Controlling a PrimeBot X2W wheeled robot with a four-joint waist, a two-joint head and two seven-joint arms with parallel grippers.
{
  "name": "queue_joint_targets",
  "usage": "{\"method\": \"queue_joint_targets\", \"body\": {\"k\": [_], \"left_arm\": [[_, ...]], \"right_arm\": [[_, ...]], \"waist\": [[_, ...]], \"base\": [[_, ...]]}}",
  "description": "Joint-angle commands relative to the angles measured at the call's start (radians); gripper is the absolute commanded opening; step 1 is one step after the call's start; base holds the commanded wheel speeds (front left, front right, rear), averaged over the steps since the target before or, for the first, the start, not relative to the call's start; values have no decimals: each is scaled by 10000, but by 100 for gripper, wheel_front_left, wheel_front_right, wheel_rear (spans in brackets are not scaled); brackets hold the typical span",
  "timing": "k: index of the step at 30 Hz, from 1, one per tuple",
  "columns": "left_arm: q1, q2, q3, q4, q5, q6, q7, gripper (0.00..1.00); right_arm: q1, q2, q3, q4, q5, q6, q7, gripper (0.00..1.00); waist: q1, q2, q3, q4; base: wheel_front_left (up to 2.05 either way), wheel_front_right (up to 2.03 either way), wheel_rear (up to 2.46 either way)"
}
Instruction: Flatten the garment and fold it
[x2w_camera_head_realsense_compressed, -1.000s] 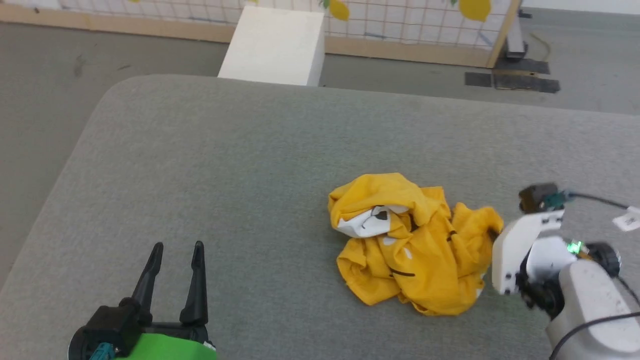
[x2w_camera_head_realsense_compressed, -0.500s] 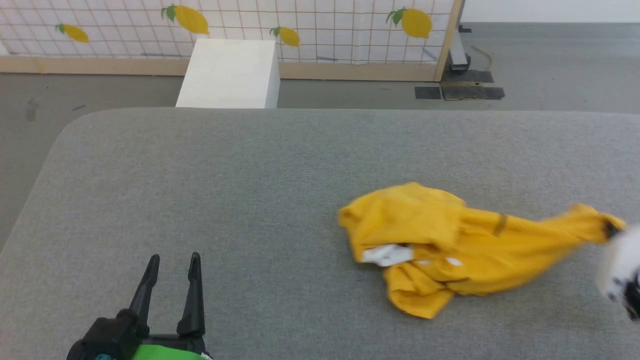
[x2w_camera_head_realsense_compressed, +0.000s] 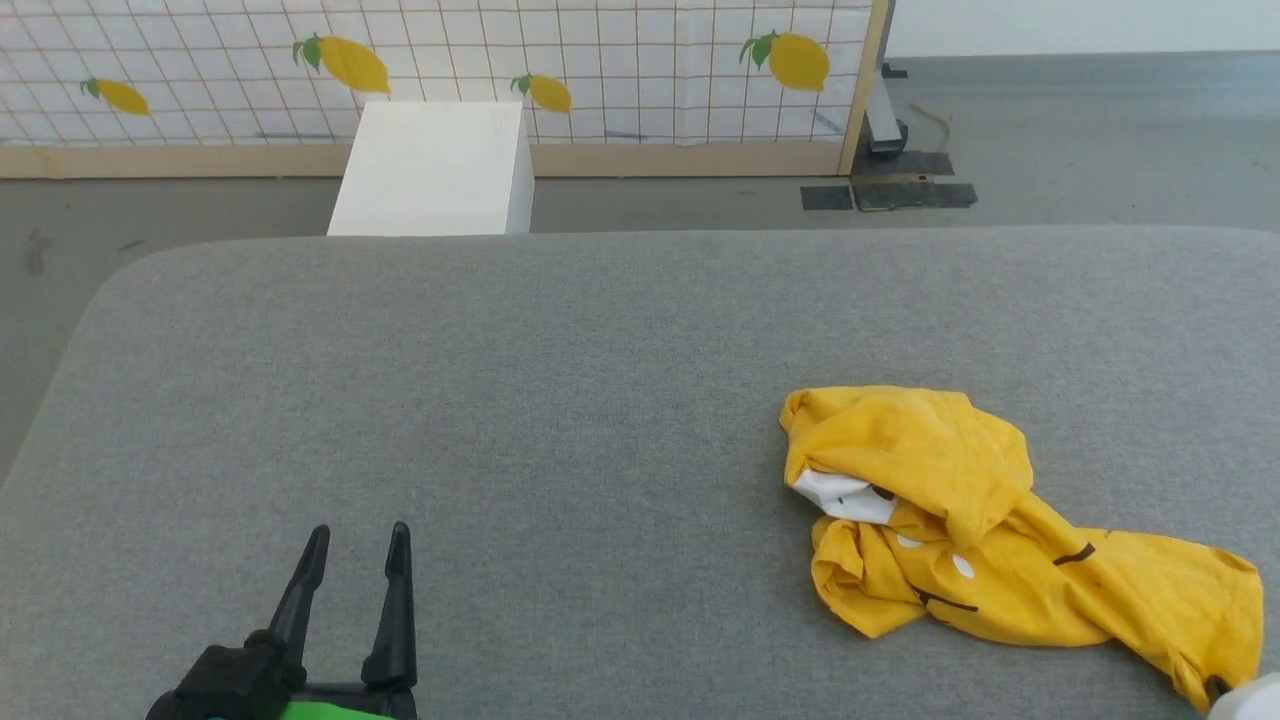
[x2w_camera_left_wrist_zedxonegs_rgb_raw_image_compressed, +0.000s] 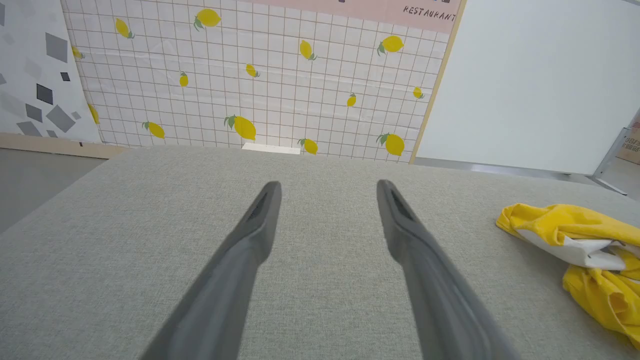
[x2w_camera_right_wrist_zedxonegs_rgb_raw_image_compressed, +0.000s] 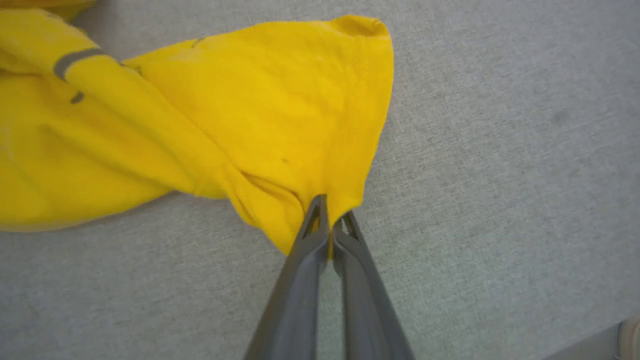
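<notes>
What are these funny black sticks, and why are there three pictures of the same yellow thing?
The sticks are a robot's fingers. It has two arms, each ending in a gripper like tongs. One picture comes from a camera on its head, looking down at a grey padded table. There the left gripper sits at the lower left, open and empty. The other two come from cameras on the wrists, looking along the fingers. The yellow thing is a crumpled T-shirt with a cartoon print, lying on the table. In the right wrist picture, the right gripper is shut, pinching the T-shirt's edge. Behind the table stand a white box and a lemon-patterned wall.
</notes>
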Motion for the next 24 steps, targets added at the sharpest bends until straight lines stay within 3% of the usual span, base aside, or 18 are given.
{"method": "queue_joint_targets", "body": {"k": [1,6,14,19,24], "left_arm": [[87,68,3,12,54,-71,-45,100],[147,30,-3,21,92,-71,-45,100],[6,-54,-114,20,-5,-71,-45,100],[-173,-22,-106,70,-95,-71,-45,100],[-379,23,-136,151,-202,-71,-45,100]], "right_arm": [[-98,43,115,-194,134,-15,-38,100],[-557,-267,601,-1320,583,-15,318,100],[-1502,-976,2041,-3563,1323,-15,2067,100],[-2019,-825,3265,-3607,1544,-15,3349,100],[-2529,-746,3989,-2761,1284,-15,3929,100]], "waist": [[0,-1,-76,-38],[0,-1,-178,-31],[0,-1,45,352],[0,-1,329,730],[0,-1,558,1180]], "base": [[0,0,0],[0,0,0],[0,0,0],[0,0,0],[0,0,0]]}}
